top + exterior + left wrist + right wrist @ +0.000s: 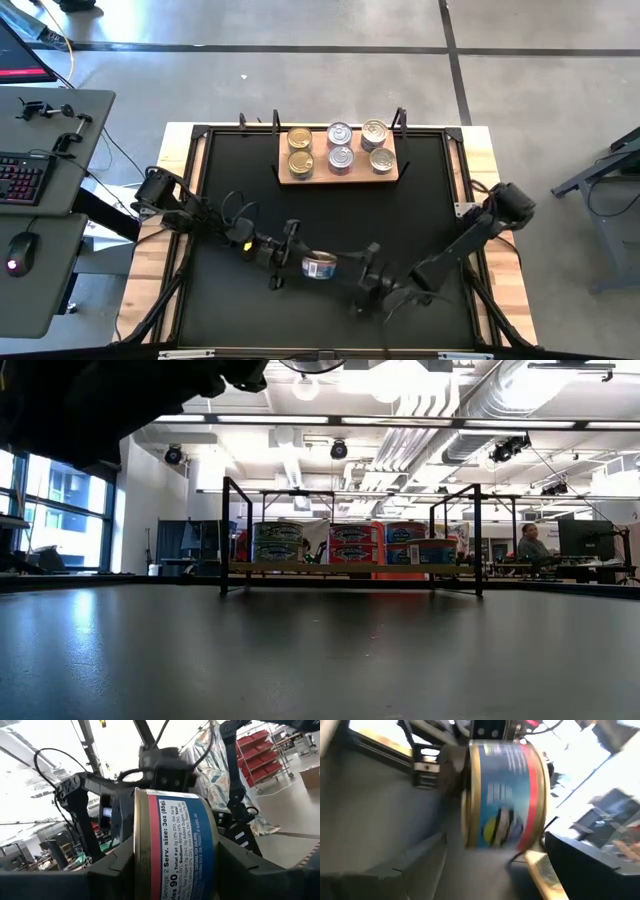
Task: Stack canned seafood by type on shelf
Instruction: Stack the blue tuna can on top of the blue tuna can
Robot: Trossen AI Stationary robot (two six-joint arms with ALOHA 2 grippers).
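A seafood can (320,265) with a blue-and-red label and gold rims hangs on its side above the black mat, near the table's front middle, with my left gripper (308,264) shut on it. My right gripper (368,277) stands open just to the can's right and faces it; the can fills the right wrist view (502,795), and nothing is between the fingers. The shelf (340,175), a pale wood board at the far middle, carries several cans (341,146) in two rows, also visible in the low view (345,545). My left gripper pinches the can between its two fingers, one on each flat end (142,865). The fingers (112,872) come in about level from the table's left. The can's curved label wall faces the wrist camera. The can is lifted clear of the mat, with its axis lying level.
Black metal posts (400,122) rise at the shelf's ends. The black mat (260,190) lies bare between the shelf and the grippers. A desk with a keyboard (22,178) stands beyond the table's left edge. A seated person (532,545) is far behind in the room.
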